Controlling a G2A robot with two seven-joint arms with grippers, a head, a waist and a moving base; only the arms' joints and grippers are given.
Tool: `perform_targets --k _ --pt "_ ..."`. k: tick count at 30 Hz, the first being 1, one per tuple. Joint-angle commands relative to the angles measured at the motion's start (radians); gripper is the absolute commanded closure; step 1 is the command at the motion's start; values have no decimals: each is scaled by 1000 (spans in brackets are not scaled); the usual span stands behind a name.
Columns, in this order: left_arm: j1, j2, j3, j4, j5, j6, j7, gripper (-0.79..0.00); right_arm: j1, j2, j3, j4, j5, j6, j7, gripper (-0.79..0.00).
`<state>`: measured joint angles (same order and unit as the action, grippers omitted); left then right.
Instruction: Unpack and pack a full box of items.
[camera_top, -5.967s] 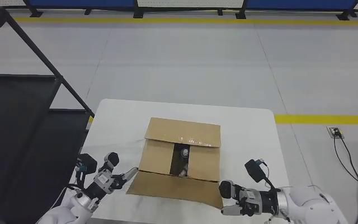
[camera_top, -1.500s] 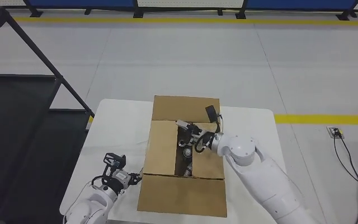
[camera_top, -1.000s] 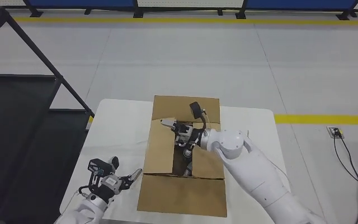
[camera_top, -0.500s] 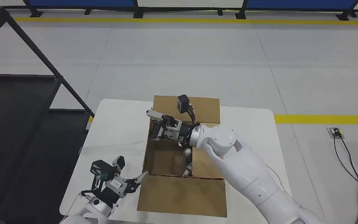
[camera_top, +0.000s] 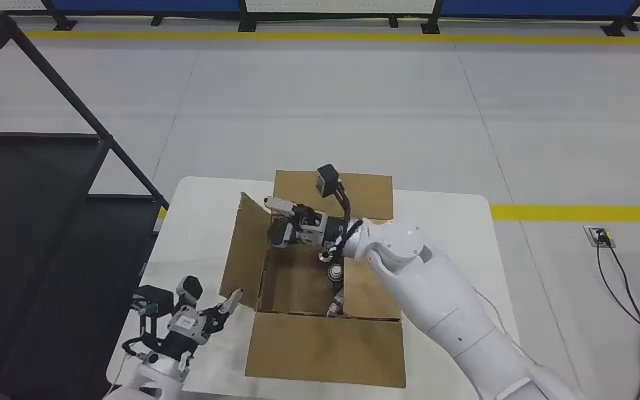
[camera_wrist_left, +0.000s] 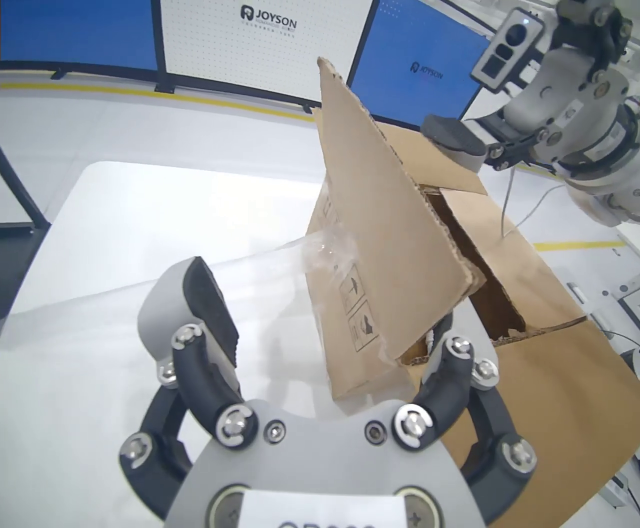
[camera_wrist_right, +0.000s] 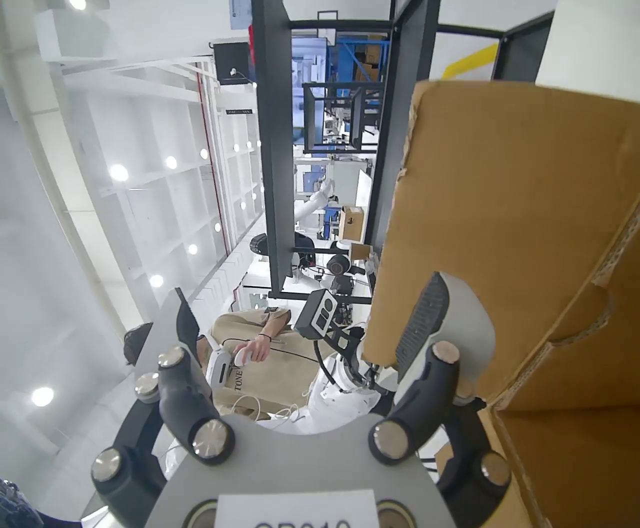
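Jaws on my right arm (camera_top: 283, 222) are standing apart beside the raised flap (camera_top: 243, 250) of the box (camera_top: 330, 350); those on my left arm (camera_top: 222, 308) are gaping over the worktop (camera_top: 200, 220).

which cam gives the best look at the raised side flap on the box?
Left wrist view: the flap shows nearly whole, a broad face and its ragged edge, standing up from the box. The top view shows it foreshortened from above. The right wrist view shows its other face up close, cut off at the frame.
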<state>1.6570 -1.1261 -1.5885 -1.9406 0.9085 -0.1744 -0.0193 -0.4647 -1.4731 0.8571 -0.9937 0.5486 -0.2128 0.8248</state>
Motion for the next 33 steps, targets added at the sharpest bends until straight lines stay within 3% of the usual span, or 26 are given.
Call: perform_targets --k 1,7,14,18,24,33 --pt "14 0 -30 11 -13 6 2 -785 -38 20 59 -41 -12 -32 -5 -785" --pt "-2 3 -83 93 -42 5 -34 -785 -155 74 217 -162 -49 -20 -13 -785" --pt "-53 3 -68 197 -35 -22 -86 -785 -254 107 340 -253 -37 -6 -15 -785" --pt "-58 2 -71 205 -28 -25 -70 -785 -303 121 398 -297 -19 -15 -8 -785" --pt "10 4 -146 79 -41 -35 -25 -785 -349 134 448 -338 -11 -9 2 -785" --pt "106 5 -242 -226 -31 -84 -12 -785 -378 151 505 -347 -34 -3 -10 -785"
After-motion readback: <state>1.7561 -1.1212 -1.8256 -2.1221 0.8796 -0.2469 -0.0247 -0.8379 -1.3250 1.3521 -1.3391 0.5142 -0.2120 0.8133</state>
